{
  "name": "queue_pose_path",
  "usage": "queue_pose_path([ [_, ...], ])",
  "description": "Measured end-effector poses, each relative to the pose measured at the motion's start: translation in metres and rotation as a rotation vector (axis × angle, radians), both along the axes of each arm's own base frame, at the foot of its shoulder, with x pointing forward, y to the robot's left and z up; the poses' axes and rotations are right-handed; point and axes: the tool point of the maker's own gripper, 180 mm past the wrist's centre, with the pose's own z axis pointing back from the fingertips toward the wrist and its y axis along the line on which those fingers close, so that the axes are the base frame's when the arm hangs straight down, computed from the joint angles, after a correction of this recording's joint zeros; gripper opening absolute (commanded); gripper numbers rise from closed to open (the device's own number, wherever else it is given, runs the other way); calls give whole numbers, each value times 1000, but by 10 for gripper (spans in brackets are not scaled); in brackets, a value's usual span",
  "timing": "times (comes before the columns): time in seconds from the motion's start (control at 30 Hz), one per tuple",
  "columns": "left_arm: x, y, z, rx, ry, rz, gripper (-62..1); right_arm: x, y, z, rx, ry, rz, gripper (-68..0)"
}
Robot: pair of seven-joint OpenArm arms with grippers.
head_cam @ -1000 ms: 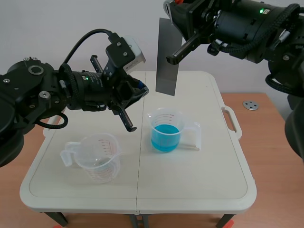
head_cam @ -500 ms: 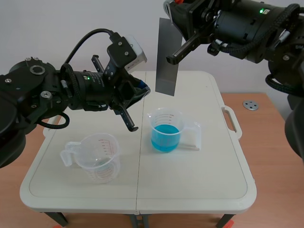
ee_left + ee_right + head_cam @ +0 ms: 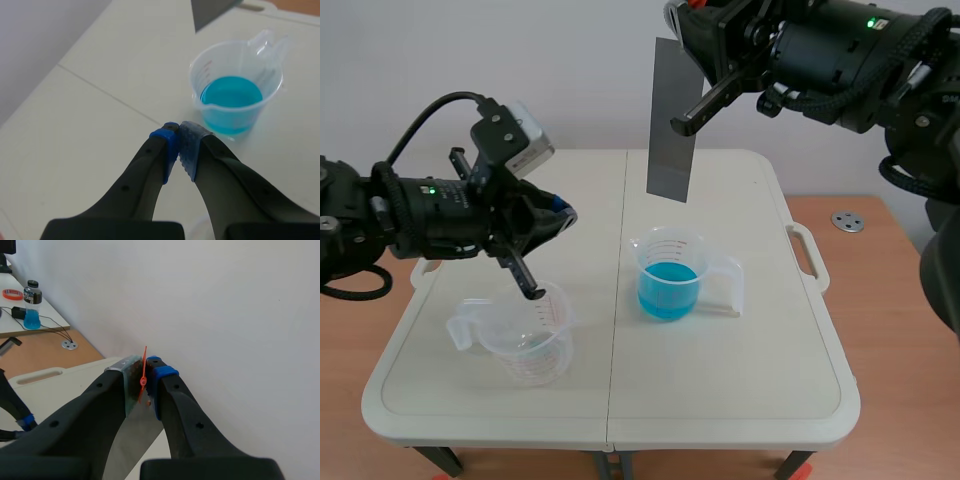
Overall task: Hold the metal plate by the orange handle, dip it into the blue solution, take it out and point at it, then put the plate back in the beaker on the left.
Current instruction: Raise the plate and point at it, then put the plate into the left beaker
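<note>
The right end effector (image 3: 145,375) is pinching the orange handle (image 3: 144,371) of the metal plate (image 3: 671,120), which is hanging upright in the air near the worktop's (image 3: 740,400) far edge, above the blue-solution beaker (image 3: 669,278). The left end effector (image 3: 179,145) (fingers pressed together, gripping nothing) is hovering over the empty beaker (image 3: 525,335) toward the left edge.

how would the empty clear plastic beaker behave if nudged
Probably light: the empty clear plastic beaker holds nothing, so a nudge would likely slide it across the smooth white table. Its thin walls may flex if squeezed.
</note>
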Motion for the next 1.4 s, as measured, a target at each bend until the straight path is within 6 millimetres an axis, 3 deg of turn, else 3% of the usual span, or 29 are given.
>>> queue_pose_path([
  [0.47, -70, 73, 2, -18, 45, 81, -592, 0, 1, 0, 2, 0, 3, -662],
  [1.0, -174, 143, -29, 30, 233, 196, -592, -20, 45, -4, -9, 4, 141, -662],
  [1.2, -217, 157, -44, 70, 352, 220, -592, -32, 65, -6, -16, 6, 207, -662],
  [1.4, -249, 157, -54, 77, 443, 217, -592, -45, 86, -7, -23, 4, 277, -662],
])
